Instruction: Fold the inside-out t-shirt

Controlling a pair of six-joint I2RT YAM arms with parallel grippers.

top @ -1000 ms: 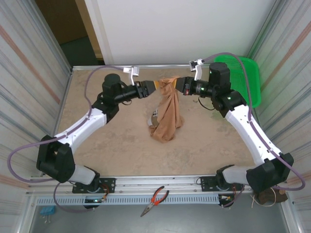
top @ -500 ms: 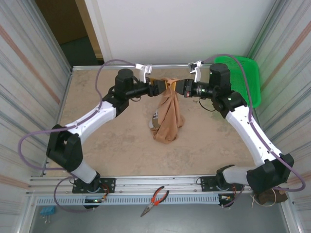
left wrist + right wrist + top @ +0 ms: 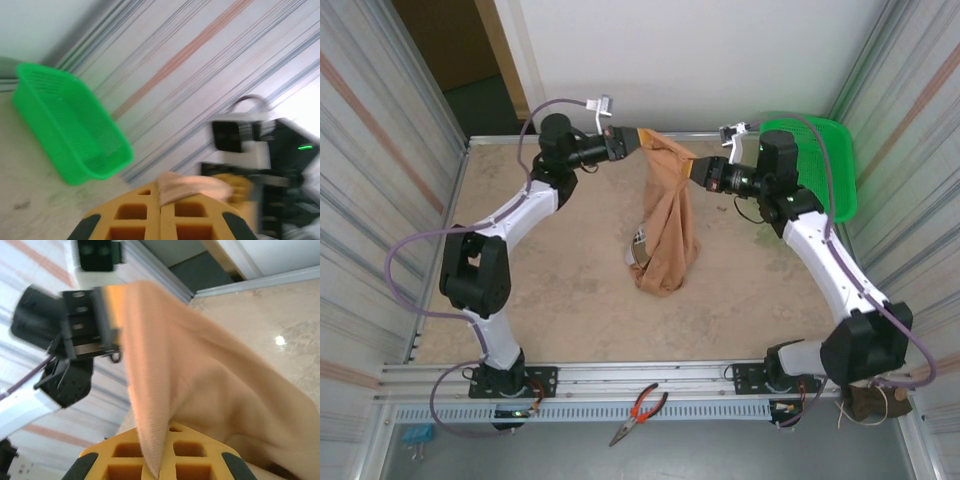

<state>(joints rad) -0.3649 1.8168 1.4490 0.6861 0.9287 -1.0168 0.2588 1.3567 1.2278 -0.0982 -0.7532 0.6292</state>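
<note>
The tan t-shirt (image 3: 668, 215) hangs as a bunched column above the table, its lower end resting on the surface. My left gripper (image 3: 642, 138) is shut on its upper left edge near the back rail. My right gripper (image 3: 692, 165) is shut on the upper right edge, and the cloth stretches between the two. In the left wrist view the yellow fingers (image 3: 135, 215) pinch a tan corner of the t-shirt (image 3: 187, 184). Seen from the right wrist, a ribbed edge of the t-shirt (image 3: 150, 410) runs down into the closed fingers (image 3: 192, 452). A small white tag (image 3: 638, 242) shows at the shirt's left side.
A green plastic basket (image 3: 825, 160) sits at the back right corner, close behind the right arm; it also appears as the basket (image 3: 65, 130) in the left wrist view. Red-handled pliers (image 3: 638, 412) lie on the front rail. Corrugated walls close in both sides.
The left gripper has moved back and left toward the rear rail, the right one slightly right, pulling the shirt's top edge wider and higher between them.
</note>
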